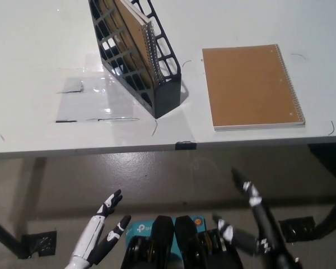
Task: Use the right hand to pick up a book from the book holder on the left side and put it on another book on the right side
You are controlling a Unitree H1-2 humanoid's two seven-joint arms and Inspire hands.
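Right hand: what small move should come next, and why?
Probably raise the right hand up and forward toward the holder. It sits open below the table edge, holding nothing, while the books stand in the holder. The left hand rests low.

Lighting: bright, even, overhead. Table (39,67): white, near overexposed toward the top edge; a glossy patch left of the holder (135,53) gives faint glare. Shadows: soft and short, the holder's falling to its right and front; a thin one under the notebook (251,87). Floor below the table: dimmer, with a dull sheen. Focus: moderately sharp, the moving right hand blurred; slight softness at the lower corners.
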